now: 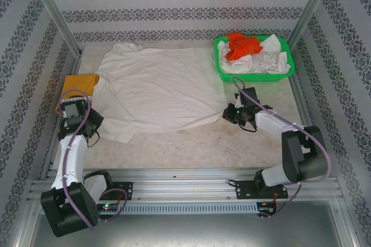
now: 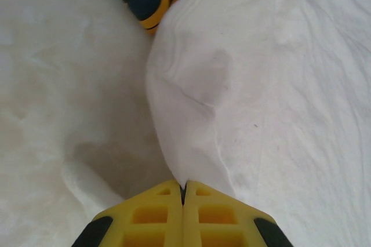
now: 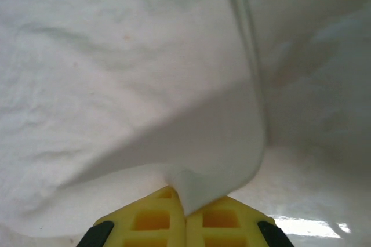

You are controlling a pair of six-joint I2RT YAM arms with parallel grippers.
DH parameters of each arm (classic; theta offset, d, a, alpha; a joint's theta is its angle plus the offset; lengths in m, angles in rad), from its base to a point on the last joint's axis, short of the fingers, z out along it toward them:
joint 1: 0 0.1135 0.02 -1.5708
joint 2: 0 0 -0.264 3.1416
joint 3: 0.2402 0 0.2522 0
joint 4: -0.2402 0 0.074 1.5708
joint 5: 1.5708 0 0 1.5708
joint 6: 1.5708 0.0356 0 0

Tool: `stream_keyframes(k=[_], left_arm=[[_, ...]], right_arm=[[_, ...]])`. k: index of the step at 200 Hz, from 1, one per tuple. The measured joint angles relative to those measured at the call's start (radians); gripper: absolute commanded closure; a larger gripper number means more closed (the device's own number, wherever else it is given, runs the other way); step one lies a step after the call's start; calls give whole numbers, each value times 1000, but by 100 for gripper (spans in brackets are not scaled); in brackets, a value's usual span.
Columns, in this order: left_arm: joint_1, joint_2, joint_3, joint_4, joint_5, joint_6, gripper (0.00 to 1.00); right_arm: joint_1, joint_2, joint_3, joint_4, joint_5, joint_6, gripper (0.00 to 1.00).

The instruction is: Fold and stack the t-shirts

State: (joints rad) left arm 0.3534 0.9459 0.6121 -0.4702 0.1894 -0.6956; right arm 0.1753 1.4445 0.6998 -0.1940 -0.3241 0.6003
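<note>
White t-shirt (image 1: 156, 87): spread mostly flat on the table (image 1: 191, 142), lying between the two grippers, with wrinkles along its near hem
Left gripper (image 2: 183, 188): jaws pressed together on a pinch of the white cloth; a ridge of fabric runs straight ahead from its tips
Right gripper (image 3: 185, 199): jaws also closed on a fold at the shirt's edge; the cloth rises up and away in front of it
Mustard-yellow t-shirt (image 1: 78, 84): folded, just ahead of the left gripper and a little to its left, right beside the white shirt
Green basket (image 1: 255, 77): beyond the right gripper, holding an orange-red t-shirt (image 1: 242, 45) and crumpled white ones (image 1: 272, 58)
Step in hand: probably pulling the near side taut to spread it flat
Risk, slip: each pinch looks thin, so a quick pull could slide the cloth out of either gripper
Risk, skew: if one gripper travels faster than the other, the shirt would land crooked or bunched
Risk, drag: a low sweep by the left gripper could snag the mustard-yellow t-shirt and undo its fold
</note>
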Motion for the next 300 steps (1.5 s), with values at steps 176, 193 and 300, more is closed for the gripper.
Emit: stream_keyframes(k=[176,193,300], left_arm=[[-107,59,108,-72,-51,-52,0],[-185,184,129,-1,-26,-53,0],[-228,418,18,233,19,-140,0]], right_arm=[[139,34,214,-24,97,-154,25],[200,179,291,28,117,-139,26],[239,464,412,123,203,-45,25]])
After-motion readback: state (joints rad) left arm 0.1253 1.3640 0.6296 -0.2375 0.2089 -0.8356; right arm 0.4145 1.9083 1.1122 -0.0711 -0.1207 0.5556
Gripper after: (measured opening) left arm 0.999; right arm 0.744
